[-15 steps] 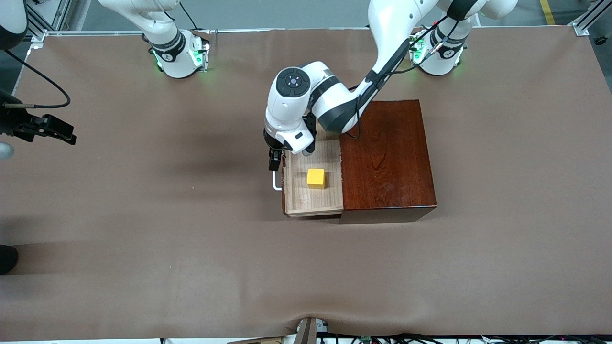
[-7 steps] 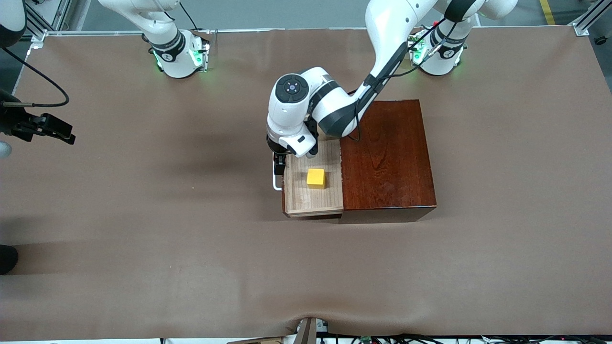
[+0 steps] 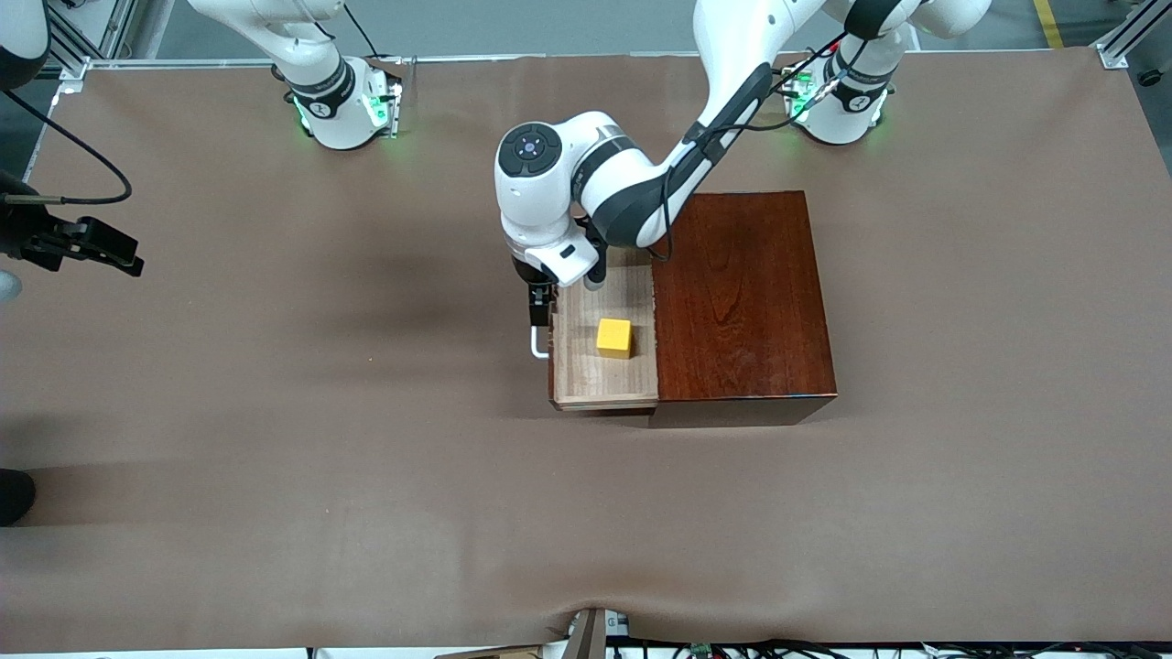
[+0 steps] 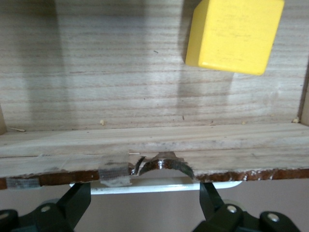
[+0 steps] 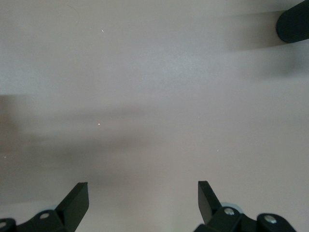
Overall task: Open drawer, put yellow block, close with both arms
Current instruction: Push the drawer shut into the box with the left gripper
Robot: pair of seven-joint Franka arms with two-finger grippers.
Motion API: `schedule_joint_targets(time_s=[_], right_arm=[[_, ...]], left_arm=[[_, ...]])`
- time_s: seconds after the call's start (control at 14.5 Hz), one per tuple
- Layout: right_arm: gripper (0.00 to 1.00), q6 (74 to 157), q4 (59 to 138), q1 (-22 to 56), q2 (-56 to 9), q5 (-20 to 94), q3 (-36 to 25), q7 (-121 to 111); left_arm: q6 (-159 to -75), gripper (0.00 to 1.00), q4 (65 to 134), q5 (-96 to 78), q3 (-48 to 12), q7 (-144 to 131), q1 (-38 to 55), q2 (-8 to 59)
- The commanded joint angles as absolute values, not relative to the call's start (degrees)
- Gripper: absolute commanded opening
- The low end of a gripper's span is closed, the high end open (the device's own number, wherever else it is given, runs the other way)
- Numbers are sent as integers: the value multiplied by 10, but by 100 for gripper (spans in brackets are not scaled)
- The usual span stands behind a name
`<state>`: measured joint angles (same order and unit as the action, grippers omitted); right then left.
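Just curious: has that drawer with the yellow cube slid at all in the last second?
Yes. The drawer has slid a little into the mahogany box, carrying the yellow block.

White arms (image 3: 549, 197) showing dark grey joints, black cabling, black grippers; bases (image 3: 343, 105) glowing green at the table's robot edge.

Even, bright overhead light; soft arm shadows fall on the table (image 3: 275, 412); the right wrist view looks hazy.
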<state>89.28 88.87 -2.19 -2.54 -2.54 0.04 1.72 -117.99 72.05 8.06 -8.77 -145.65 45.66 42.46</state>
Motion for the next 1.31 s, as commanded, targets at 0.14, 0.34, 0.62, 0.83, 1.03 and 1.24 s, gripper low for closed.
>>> schedule_joint_targets(time_s=[0.14, 0.34, 0.62, 0.83, 1.03, 1.24], right_arm=[[100, 892, 891, -31, -15, -27, 9, 18], [100, 893, 890, -31, -16, -27, 9, 18], [100, 893, 890, -31, -17, -27, 9, 18], [100, 894, 890, -31, -17, -27, 9, 18], [100, 894, 890, -30, -18, -27, 9, 18], [100, 895, 890, -30, -18, -27, 9, 18]], left_arm=[[-1087, 100, 737, 122, -55, -1448, 444, 409], [-1064, 100, 737, 122, -38, -1448, 443, 400], [-1050, 100, 737, 124, -19, -1448, 445, 391], [-1031, 100, 737, 141, -12, -1447, 444, 388], [-1017, 100, 737, 145, -3, -1447, 443, 388], [-1001, 100, 737, 152, 2, -1445, 444, 388]])
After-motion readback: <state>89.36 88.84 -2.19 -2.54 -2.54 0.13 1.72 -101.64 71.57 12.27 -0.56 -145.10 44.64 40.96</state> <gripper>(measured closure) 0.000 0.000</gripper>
